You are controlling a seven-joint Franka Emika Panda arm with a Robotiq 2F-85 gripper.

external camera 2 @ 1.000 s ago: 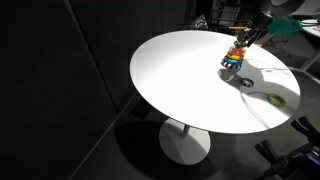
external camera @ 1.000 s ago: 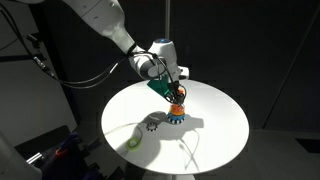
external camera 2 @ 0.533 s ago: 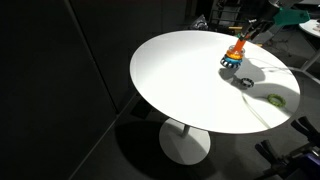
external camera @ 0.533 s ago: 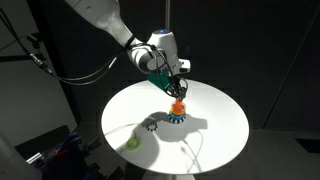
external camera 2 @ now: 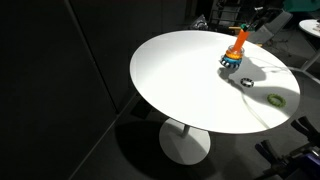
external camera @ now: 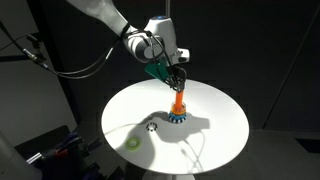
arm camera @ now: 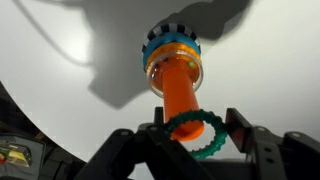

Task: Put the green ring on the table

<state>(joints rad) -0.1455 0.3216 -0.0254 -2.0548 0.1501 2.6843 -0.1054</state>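
Note:
In the wrist view my gripper (arm camera: 198, 133) is shut on the green ring (arm camera: 203, 146), a dark-green toothed ring held between the two black fingers. The ring circles the top end of an orange peg (arm camera: 178, 88) that stands on a blue base (arm camera: 171, 50) on the white table (arm camera: 270, 70). In an exterior view my gripper (external camera: 176, 79) hangs right over the peg (external camera: 179, 102), well above the table (external camera: 222, 125). The ring shows as a small green band in an exterior view.
A small black toothed ring (external camera: 152, 126) and a pale yellow-green blob (external camera: 132, 143) lie on the table's near left; they also show in an exterior view as the ring (external camera 2: 244, 82) and the blob (external camera 2: 275, 98). The thin shadow of a cable runs across the tabletop. The room around is dark.
My gripper has risen along the orange peg with the green ring in it, from near the base up to the peg's tip. The rest of the stack has stayed in place.

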